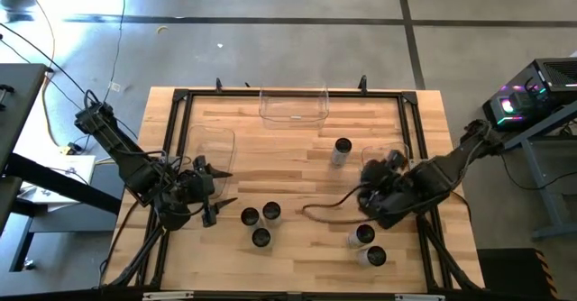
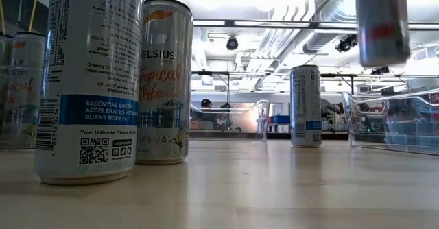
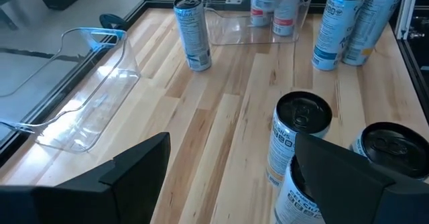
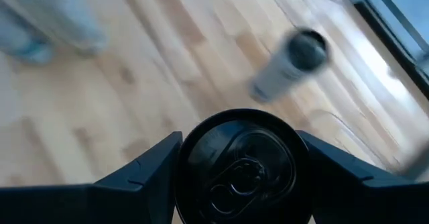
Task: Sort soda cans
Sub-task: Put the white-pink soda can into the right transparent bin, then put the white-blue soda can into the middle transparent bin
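Several soda cans stand upright on the wooden table: a group of three (image 1: pixel 261 222) at the near middle, one (image 1: pixel 341 150) toward the far right, and two (image 1: pixel 368 245) at the near right. My left gripper (image 1: pixel 216 191) is open just left of the group of three. In the left wrist view those cans (image 3: pixel 301 133) stand at the right, around its right finger. My right gripper (image 1: pixel 375 177) is shut on one can, whose dark top (image 4: pixel 241 167) fills the right wrist view. That can also shows in the low view, raised (image 2: pixel 381 20). My right gripper pinches the soda can between its two fingers (image 4: pixel 137 167), one on each side of the can's wall just under the top rim (image 4: pixel 189 149). The fingers slant down from above. The can stays upright and is lifted clear of the table (image 2: pixel 381 51).
Three clear plastic bins sit on the table: one at the far edge (image 1: pixel 293 104), one at the left (image 1: pixel 213 144), one at the right (image 1: pixel 389 150) beside my right gripper. A black frame (image 1: pixel 180 98) borders the table. A cable (image 1: pixel 325 211) loops across the wood.
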Controlling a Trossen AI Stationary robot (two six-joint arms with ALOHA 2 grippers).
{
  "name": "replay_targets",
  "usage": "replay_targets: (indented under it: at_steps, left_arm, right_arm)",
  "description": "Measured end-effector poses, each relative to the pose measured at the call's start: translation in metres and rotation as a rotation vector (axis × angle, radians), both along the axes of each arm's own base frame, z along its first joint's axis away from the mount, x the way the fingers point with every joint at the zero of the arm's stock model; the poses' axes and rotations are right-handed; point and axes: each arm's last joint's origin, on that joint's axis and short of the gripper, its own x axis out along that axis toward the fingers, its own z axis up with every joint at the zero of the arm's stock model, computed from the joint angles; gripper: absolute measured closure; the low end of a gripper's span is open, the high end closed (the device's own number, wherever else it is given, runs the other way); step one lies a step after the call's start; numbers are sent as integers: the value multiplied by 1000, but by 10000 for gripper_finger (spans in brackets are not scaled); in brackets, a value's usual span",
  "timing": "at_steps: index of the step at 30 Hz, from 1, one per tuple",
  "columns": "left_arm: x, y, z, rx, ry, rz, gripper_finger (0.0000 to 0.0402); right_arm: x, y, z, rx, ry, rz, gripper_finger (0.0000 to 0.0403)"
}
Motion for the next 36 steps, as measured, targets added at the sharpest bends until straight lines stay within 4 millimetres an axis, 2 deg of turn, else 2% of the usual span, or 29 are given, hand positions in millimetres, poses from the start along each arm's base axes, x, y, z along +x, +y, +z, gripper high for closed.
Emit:
replay_targets:
  at_steps: [9, 17, 21, 24, 27, 30, 36]
  left_arm:
    - [-3, -4, 0, 1, -1, -27, 87]
    - [-4, -4, 1, 11, -18, -12, 87]
    - [-4, -4, 1, 11, -19, -11, 87]
    - [-4, -4, 1, 11, -19, -11, 87]
    - [-4, -4, 1, 11, -20, -11, 87]
    - [-4, -4, 1, 11, -20, -11, 87]
    - [-4, -5, 1, 10, -20, -11, 87]
  right_arm:
    - [-47, -33, -41, 81, 28, -226, 168]
    - [-51, -33, -85, 155, 118, -253, 168]
    - [-53, -32, -98, 173, 154, -275, 168]
    - [-53, -32, -100, 178, 166, -277, 160]
    - [-53, -32, -97, 192, 176, -274, 118]
    - [-54, -32, -88, 197, 171, -275, 87]
    - [-52, -32, -60, 221, 109, -260, 76]
